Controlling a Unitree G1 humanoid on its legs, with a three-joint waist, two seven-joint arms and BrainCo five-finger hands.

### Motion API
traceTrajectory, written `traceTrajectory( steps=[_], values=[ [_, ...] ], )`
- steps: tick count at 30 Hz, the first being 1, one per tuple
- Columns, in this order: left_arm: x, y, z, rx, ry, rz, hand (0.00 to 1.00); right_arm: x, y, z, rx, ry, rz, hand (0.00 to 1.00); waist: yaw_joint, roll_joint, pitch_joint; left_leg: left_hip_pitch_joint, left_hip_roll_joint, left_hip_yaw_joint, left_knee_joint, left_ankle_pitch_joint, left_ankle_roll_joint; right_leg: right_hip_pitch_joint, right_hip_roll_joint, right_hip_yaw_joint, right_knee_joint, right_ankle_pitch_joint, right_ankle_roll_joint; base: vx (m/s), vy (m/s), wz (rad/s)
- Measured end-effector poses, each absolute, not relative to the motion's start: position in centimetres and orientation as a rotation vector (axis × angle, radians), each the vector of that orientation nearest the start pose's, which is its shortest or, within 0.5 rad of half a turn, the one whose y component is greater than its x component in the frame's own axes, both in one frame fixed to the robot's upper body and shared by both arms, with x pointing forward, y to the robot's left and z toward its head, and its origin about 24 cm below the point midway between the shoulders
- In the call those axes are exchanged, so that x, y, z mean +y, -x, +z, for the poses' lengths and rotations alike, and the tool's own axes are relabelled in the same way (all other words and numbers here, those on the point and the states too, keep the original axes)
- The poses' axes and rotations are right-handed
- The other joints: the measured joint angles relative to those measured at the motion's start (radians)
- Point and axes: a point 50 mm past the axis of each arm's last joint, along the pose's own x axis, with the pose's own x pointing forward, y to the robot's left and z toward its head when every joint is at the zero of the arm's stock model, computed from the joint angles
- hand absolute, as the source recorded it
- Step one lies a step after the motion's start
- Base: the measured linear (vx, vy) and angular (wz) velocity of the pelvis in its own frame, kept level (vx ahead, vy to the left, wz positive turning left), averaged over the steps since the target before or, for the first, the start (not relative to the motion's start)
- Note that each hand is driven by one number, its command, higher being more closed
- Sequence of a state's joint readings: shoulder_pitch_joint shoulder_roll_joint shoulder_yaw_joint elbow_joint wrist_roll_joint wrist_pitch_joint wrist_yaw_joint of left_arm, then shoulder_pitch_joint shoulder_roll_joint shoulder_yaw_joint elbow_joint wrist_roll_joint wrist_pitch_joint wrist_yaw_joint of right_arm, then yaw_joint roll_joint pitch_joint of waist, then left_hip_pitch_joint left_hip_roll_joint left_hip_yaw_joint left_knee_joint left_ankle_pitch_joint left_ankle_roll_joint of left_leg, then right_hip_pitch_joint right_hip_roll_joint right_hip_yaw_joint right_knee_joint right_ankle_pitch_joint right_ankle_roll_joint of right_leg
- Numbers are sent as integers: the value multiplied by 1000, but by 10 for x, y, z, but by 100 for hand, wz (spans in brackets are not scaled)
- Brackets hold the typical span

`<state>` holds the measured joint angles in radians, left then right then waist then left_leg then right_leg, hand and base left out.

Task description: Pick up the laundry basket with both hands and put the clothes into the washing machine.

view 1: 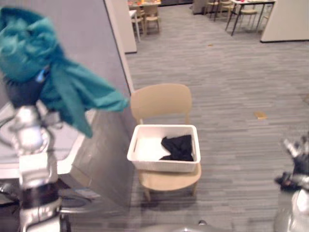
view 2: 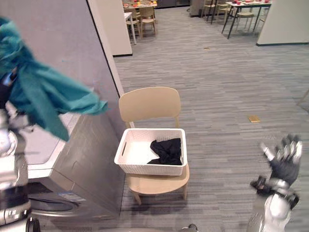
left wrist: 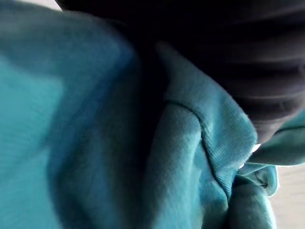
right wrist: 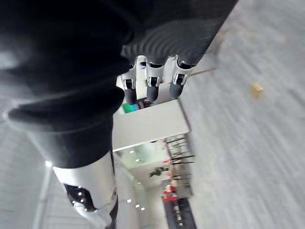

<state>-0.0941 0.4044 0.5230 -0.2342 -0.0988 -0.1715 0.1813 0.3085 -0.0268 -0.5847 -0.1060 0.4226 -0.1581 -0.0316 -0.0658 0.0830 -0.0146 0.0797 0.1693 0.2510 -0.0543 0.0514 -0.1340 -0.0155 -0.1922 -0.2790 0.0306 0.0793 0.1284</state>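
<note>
A teal garment (view 1: 72, 92) hangs bunched over my raised left hand (view 1: 21, 92), high at the left above the top of the washing machine (view 2: 72, 159). The same teal cloth (left wrist: 95, 143) wraps that hand, and its fingers are hidden in it. The white laundry basket (view 2: 149, 169) sits on a beige chair (view 2: 145, 104) beside the machine. A black garment (view 2: 168, 151) lies in its right half. My right hand (view 2: 285, 157) is held up at the lower right, away from the basket, its fingers (right wrist: 152, 81) straight and holding nothing.
A grey partition wall (view 2: 58, 43) rises behind the washing machine. A small yellow object (view 2: 254, 118) lies on the floor to the right of the chair. Tables and chairs (view 2: 241, 12) stand far at the back.
</note>
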Motion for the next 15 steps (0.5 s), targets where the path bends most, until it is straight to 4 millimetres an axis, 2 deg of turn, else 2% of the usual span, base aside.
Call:
traceTrajectory(
  steps=[3, 4, 5, 7, 9, 11, 13, 14, 15],
  values=[
    [321, -176, 146, -480, -344, 799, 100, -291, -103, -18, 106, -313, -805, 0, 25, 0, -2, -3, -5, -16, -3, -3, 3, 20, -6, -20, -11, -5, 1, 1, 16, 20],
    [324, -157, 123, -377, -343, 884, 100, -285, -90, -35, 195, -341, -827, 0, 29, 1, -2, -3, -8, -24, -9, -4, 3, 30, -7, -24, -20, -5, 1, -13, 12, 17],
    [326, -146, 111, -322, -339, 927, 100, -283, -84, -42, 229, -349, -837, 0, 33, 2, -3, -3, -9, -28, -13, -4, 3, 31, -8, -27, -20, -6, 2, 3, 14, 16],
    [327, -103, 74, -128, -301, 1092, 100, -275, -66, -54, 303, -377, -857, 0, 48, 5, -5, -2, -10, -30, -16, -4, 4, 34, -10, -33, -20, -7, 4, 21, 11, 8],
    [323, -83, 58, -26, -292, 1158, 100, -266, -58, -59, 339, -416, -846, 0, 57, 3, -5, 5, -9, -35, -14, -4, 4, 55, -13, -56, -15, -16, 6, 23, -2, 29],
    [323, -71, 52, 34, -314, 1170, 100, -257, -64, -62, 352, -444, -795, 0, 59, -5, -10, 10, -7, -51, -8, -6, 7, 71, -17, -78, 0, -31, 9, 4, -8, 33],
    [320, -67, 48, 63, -316, 1166, 100, -248, -69, -64, 370, -461, -737, 0, 76, -5, -17, 9, -5, -56, 1, -12, 9, 71, -21, -90, 20, -45, 10, -6, -6, 17],
    [318, -67, 42, 87, -306, 1159, 100, -240, -74, -66, 382, -473, -694, 0, 84, -12, -22, 9, -3, -59, 11, -20, 11, 83, -22, -101, 24, -49, 13, -18, -9, 20],
    [316, -66, 30, 140, -287, 1152, 100, -234, -77, -68, 394, -483, -657, 0, 86, -6, -20, 4, -1, -67, 26, -26, 11, 91, -24, -111, 26, -55, 14, -28, -7, 25]
  ],
)
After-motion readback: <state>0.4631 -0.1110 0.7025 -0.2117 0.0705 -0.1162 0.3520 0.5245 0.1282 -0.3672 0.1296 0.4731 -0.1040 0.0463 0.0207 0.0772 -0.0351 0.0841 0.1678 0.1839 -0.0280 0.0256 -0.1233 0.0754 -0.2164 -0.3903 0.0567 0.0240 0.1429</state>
